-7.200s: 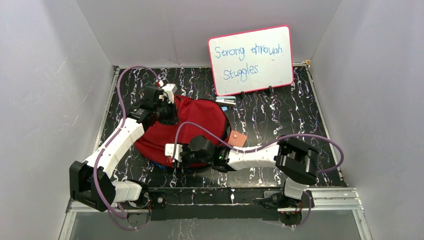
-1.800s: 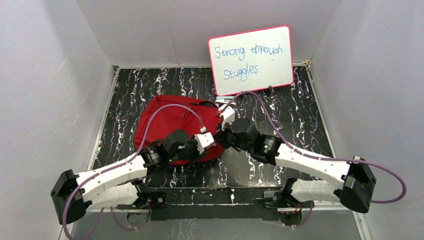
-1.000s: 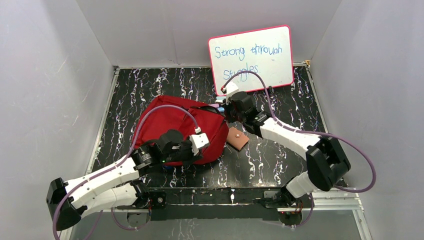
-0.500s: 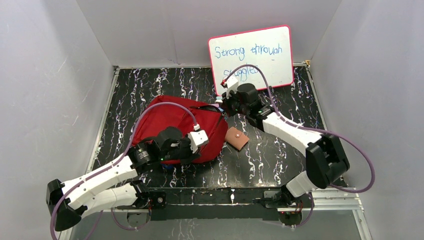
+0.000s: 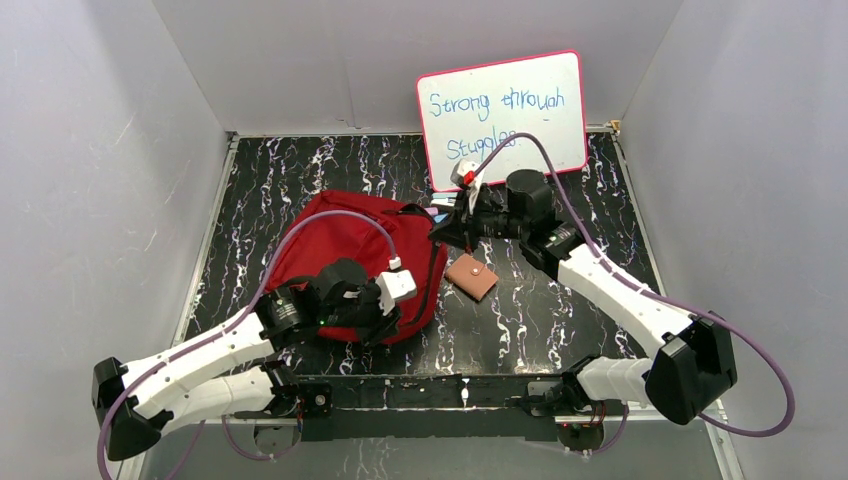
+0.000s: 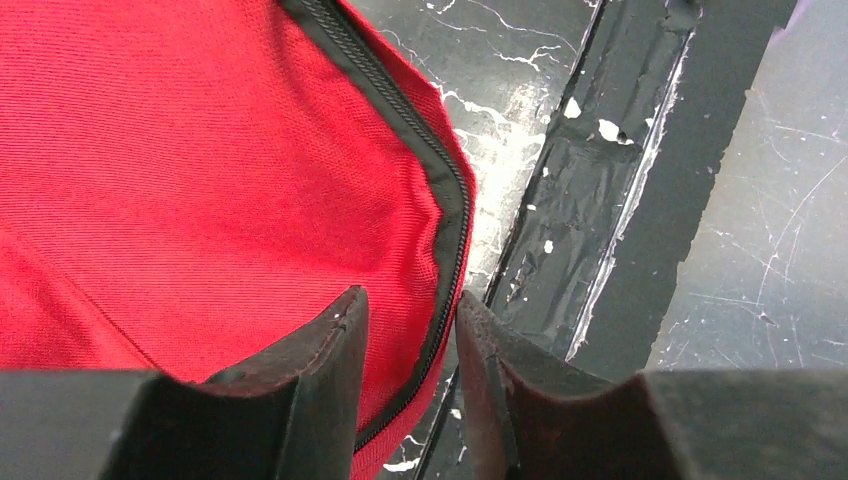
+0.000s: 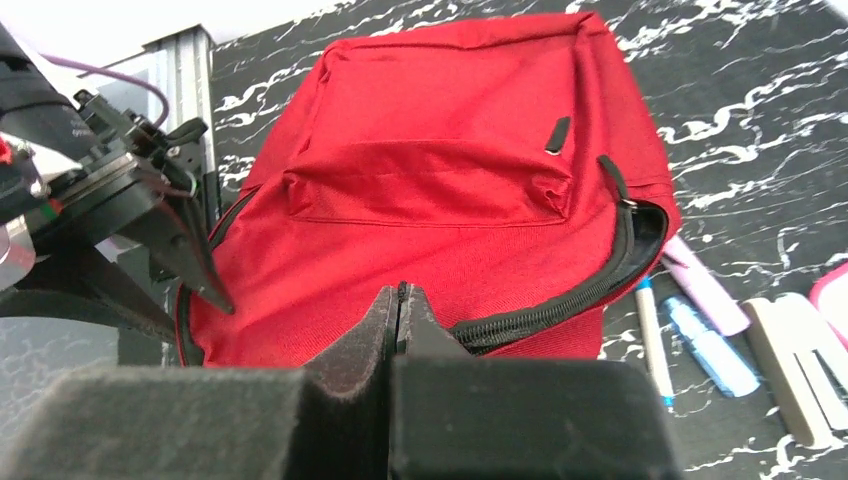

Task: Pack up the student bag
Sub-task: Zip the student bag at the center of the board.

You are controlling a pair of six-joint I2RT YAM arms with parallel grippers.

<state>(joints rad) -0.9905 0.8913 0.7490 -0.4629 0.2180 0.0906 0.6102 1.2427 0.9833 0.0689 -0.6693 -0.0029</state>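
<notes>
Left pincer (image 6: 405,310): the jaws stand a little apart. The black zipper hem (image 6: 445,200) runs up between them and does not look squeezed.
Right pincer (image 7: 400,295): the pads are pressed flat together with nothing between them.
Student bag (image 7: 440,130): it lies flat on the table, straight ahead of and below the right pincer's tips. Its near corner sits under and to the left of the left pincer's jaws.
Mouth (image 7: 610,265): it gapes ahead and to the right of the right pincer, with the zip track curling round it.
Handling: the bag is soft woven cloth, slack and sagging, and it looks nearly empty and so probably light. It will likely fold and drag rather than lift as one piece. The weave should give grip, and nothing about it looks fragile.
Where to hold: the zipper hem is the best bet, being the stiffest line and thin enough for a narrow pinch. The flat panel and the front pocket (image 7: 430,185) would only bunch up.
Loose things: the pens (image 7: 700,345) lie to the right of the right pincer, beside the mouth. A tan wallet (image 5: 470,275) sits just below that pincer in the top view.
Risk: one lip lifted alone may let the mouth collapse shut.
</notes>
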